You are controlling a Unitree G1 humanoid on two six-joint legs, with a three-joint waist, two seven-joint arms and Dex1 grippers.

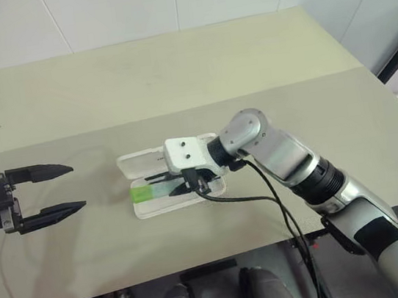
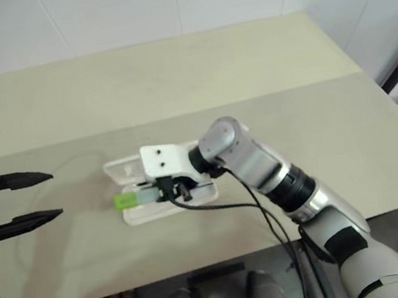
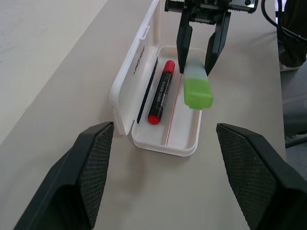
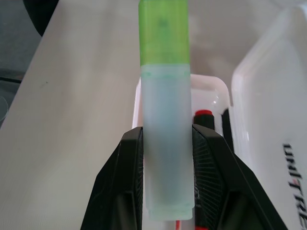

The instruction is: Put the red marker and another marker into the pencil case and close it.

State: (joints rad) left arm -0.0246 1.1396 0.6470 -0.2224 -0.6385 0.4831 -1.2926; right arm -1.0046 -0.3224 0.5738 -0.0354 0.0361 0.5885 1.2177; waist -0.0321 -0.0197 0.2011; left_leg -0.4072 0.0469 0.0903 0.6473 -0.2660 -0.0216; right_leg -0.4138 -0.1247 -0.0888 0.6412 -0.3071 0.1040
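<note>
The white pencil case lies open on the table, its lid standing up, tilted back at the hinge. In its tray lies the red marker, black-barrelled, beside a thin black pen. My right gripper hovers over the tray, shut on the light green marker, whose green cap sticks out past the fingertips above the case's left end. My left gripper stands open to the left of the case, apart from it, with nothing between its fingers.
The beige table stretches wide behind and to the right of the case. Its front edge runs close below the case. A black cable hangs from my right wrist over the table.
</note>
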